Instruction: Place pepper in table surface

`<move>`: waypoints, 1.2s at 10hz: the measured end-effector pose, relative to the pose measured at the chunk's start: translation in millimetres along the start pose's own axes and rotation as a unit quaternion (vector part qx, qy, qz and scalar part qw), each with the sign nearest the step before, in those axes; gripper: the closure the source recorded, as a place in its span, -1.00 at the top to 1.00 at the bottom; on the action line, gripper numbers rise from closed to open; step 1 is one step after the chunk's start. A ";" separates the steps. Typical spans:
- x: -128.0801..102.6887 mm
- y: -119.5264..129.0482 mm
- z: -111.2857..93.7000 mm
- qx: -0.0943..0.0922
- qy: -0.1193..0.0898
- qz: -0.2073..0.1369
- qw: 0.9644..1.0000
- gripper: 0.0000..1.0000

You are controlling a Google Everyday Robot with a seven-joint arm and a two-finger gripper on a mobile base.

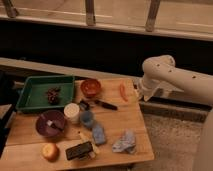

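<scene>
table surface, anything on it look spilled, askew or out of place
Nothing looks spilled or broken. The pepper lies flat on the table surface near its right edge, beside the gripper. Only a crumpled cloth near the front edge looks untidy.

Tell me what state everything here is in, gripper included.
pepper, lying on the table surface, near its right edge.
gripper, raised beside the pepper, at the table's right edge.
green tray, holding a dark clump.
orange bowl, upright.
white cup, upright.
blue cloth, crumpled.
</scene>
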 end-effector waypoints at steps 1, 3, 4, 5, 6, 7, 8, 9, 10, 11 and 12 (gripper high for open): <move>-0.6 0.5 -1.3 0.002 -0.002 -0.002 1.000 0.06; -8.9 4.2 -6.0 0.004 -0.017 -0.017 1.000 0.06; -22.5 15.2 -5.1 0.009 -0.030 -0.030 0.999 0.06; -37.4 28.6 -3.8 0.009 -0.044 -0.037 0.998 0.06; -51.4 39.5 -1.3 0.009 -0.055 -0.044 0.997 0.06; -71.4 52.9 3.8 0.008 -0.069 -0.055 0.996 0.06; -84.9 61.8 8.2 0.005 -0.078 -0.062 0.995 0.06; -102.7 67.1 11.7 -0.001 -0.095 -0.066 0.993 0.06; -116.5 67.7 13.3 -0.003 -0.104 -0.070 0.992 0.06; -123.6 69.0 14.1 -0.006 -0.109 -0.071 0.992 0.06; -123.6 69.3 13.9 -0.007 -0.109 -0.070 0.992 0.06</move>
